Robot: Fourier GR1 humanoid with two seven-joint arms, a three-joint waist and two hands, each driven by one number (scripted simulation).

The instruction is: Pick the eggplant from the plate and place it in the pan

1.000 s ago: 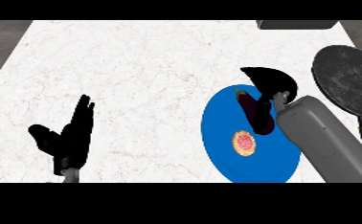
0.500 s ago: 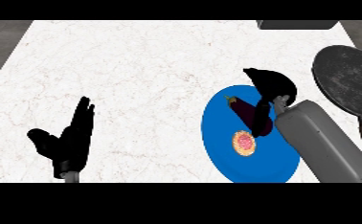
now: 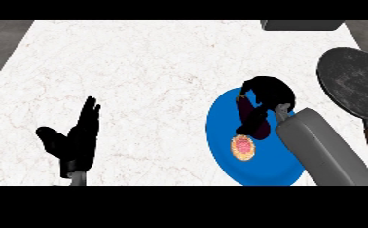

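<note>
Blue round plate [image 3: 219, 144] sits under the right hand [image 3: 269, 91], which has slid slightly inward and lower over the past second, settling onto the dark purple eggplant [image 3: 253, 120]. Black fingers are curled over the eggplant's far end; looks like a clamp on it, though the hand hides the contact. The eggplant lies on the plate, running from beneath the palm back toward the forearm, a separate pinkish round food item beside it. It has barely shifted between frames and is not lifted yet. Judgement: this is the grasp closing, so the lift and carry are still to come.

Dark round pan [image 3: 348, 82] lies just to the outer side of the right hand, near but apart from it, partly cut off by the view's edge. My read is a short sideways carry once the eggplant clears the plate rim.

Left hand [image 3: 75, 142] rests well apart on the opposite side, fingers straight and spread, thumb out, holding nothing, unchanged.

Counts: one eggplant, one pinkish round food item, one plate, one pan, two hands. One grey block [image 3: 298, 25] lies beyond the right hand at the white marbled counter [image 3: 144, 66] far edge.
</note>
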